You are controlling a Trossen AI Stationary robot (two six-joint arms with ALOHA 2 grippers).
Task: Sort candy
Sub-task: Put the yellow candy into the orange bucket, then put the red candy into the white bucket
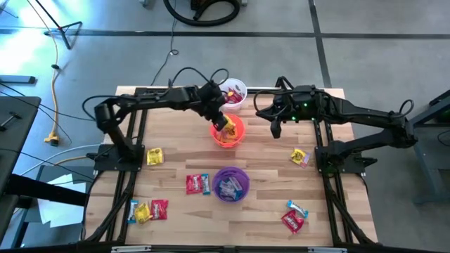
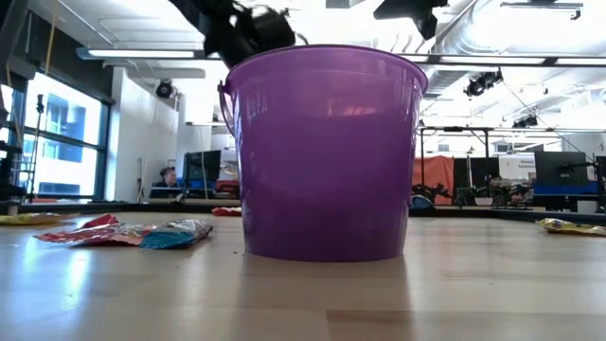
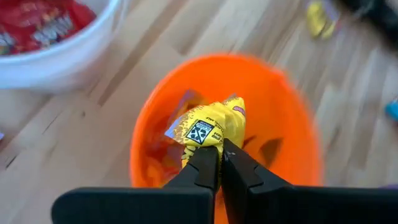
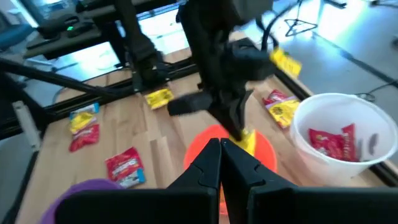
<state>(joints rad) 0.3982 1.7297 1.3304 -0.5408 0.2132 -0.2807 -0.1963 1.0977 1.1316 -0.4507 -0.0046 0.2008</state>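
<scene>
My left gripper (image 3: 221,148) is shut on a yellow wrapped candy (image 3: 208,127) just above the mouth of the orange cup (image 1: 237,132), which has yellow candy inside. The white cup (image 1: 233,95) behind it holds red candy. The purple cup (image 1: 230,184), nearer the front, holds blue-white candy. My right gripper (image 4: 222,149) hangs shut and empty in the air to the right of the orange cup. Loose candy lies flat on the table, such as a yellow piece (image 1: 155,156) and a red and blue pair (image 1: 197,184). My left gripper pinches one end of the yellow candy's wrapper (image 3: 205,144) between its two fingertips. The fingers slant down from the table's left. The candy sticks out past the fingertips, lifted clear, over the orange cup's opening (image 3: 186,168).
More candy lies at the front left (image 1: 148,209), at the right (image 1: 300,157) and at the front right (image 1: 294,216). The arms' dark frames (image 1: 126,151) stand along both table sides. In the low view the purple cup (image 2: 327,152) blocks the table's middle.
</scene>
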